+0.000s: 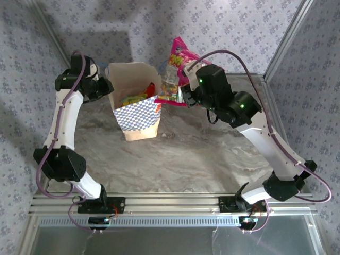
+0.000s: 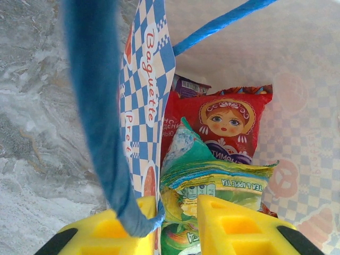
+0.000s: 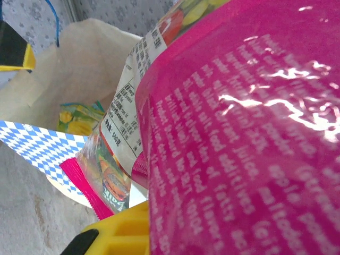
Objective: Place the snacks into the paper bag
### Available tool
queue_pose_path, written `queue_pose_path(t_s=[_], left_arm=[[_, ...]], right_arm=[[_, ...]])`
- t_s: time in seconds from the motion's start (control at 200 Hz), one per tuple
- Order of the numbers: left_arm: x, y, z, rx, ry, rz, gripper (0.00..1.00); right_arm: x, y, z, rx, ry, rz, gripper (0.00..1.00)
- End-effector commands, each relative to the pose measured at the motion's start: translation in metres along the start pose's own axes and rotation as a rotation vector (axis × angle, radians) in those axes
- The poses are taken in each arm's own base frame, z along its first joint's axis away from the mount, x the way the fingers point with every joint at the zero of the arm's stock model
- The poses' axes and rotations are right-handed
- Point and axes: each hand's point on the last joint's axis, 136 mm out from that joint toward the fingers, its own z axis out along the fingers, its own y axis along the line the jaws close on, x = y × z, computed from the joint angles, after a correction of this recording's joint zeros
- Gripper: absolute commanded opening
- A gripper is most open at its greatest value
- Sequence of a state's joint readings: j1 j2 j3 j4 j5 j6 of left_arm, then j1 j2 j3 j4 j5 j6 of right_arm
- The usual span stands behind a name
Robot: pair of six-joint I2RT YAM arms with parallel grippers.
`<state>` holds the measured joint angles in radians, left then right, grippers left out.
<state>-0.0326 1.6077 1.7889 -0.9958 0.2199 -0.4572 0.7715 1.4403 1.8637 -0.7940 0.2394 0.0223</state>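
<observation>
From where I stand, the worry is the magenta packet (image 1: 178,66). It is big next to the mouth of the paper bag (image 1: 137,114) and hangs in the air over the bag's right rim, clamped in the right gripper (image 1: 183,96) by its lower end. If it comes down off-centre, I'd expect its edge to catch the rim and fold the wall in, or push the light bag over. The film looks slick, so it could also slide out of the grip early and land on the tabletop (image 1: 202,159).

The left gripper (image 2: 172,226) is part open around the bag's left wall, right by the blue cord handle (image 2: 95,106).

The bag stands upright toward the tabletop's far edge, left of the middle. It is tan with blue-white checks. A red packet (image 2: 228,122) with a doll's face and a green-yellow packet (image 2: 218,186) already fill much of it, so there looks to be little room left.
</observation>
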Motion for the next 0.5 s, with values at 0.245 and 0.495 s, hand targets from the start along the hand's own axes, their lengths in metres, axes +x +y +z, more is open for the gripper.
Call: queue_pose_path(t_s=[0.245,0.495], left_arm=[[0.001,0.008,-0.001,-0.006,-0.002,-0.026,0.27],[-0.001,0.011,-0.002,-0.007,-0.006,-0.034,0.27]], right_arm=[[-0.096,0.007,-0.02,-0.042,-0.359,0.017,0.0],[-0.115,0.025,-0.003,-0.113,-0.406,0.019,0.0]])
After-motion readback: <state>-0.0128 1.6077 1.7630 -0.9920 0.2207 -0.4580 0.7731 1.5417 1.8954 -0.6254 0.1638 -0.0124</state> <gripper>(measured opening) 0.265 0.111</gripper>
